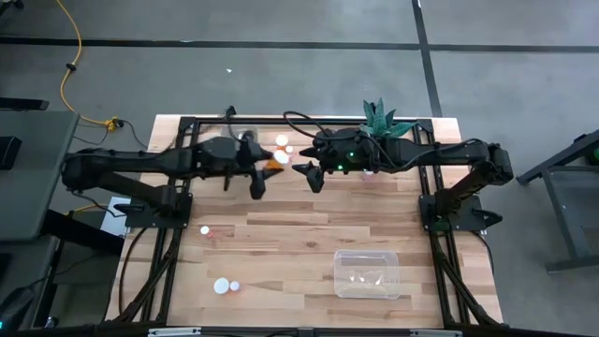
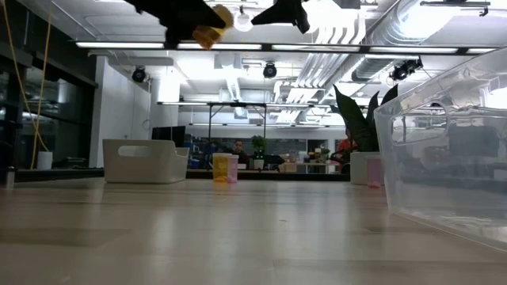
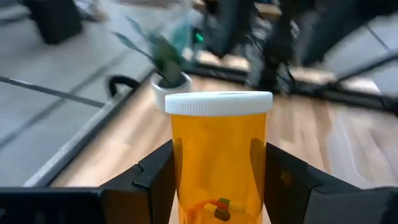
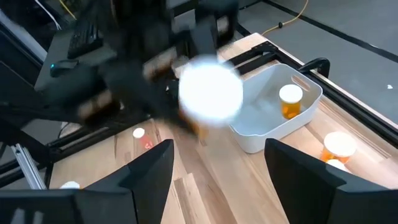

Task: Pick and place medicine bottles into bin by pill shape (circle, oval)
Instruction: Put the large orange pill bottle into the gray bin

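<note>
My left gripper (image 1: 260,176) is high over the table's far middle, shut on an amber medicine bottle (image 3: 217,155) with a white cap (image 3: 217,102). The bottle also shows in the high view (image 1: 273,165) and at the top of the low view (image 2: 207,33). My right gripper (image 1: 309,173) is open and empty. It faces the bottle's cap (image 4: 211,87) from the right, a short way off. Two more bottles (image 1: 281,140) (image 1: 290,150) stand on the table behind them. One bottle (image 4: 290,99) stands in the white bin (image 4: 273,124). My left gripper pinches the bottle's amber body (image 3: 180,168) between its two fingers (image 3: 152,180), one on each side. The bottle lies along the fingers, and its capped end sticks out past the fingertips toward my right gripper. It is lifted clear of the table, roughly level.
A clear tub (image 1: 367,273) stands near the front right. Loose bottles stand at the left (image 1: 204,229) and front left (image 1: 222,286). A potted plant (image 1: 382,120) and a pinkish bottle (image 1: 367,173) are at the far right. Bare wood lies in the middle.
</note>
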Motion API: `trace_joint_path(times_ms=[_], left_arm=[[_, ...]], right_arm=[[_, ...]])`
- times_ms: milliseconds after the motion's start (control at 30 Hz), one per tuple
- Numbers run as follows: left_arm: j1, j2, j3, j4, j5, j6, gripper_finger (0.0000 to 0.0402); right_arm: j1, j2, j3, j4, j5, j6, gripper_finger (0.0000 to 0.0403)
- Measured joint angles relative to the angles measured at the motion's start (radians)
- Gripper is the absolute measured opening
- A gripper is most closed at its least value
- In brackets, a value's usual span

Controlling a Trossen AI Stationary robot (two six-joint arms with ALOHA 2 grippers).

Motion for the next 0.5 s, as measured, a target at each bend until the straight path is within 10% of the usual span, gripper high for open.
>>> trace_joint_path(times_ms=[500], left_arm=[[0.034,-0.427,-0.565,0.244,-0.517,-0.210,0.0180]], right_arm=[[0.000,0.000,0.000,-0.007,0.009,0.003,0.0245]])
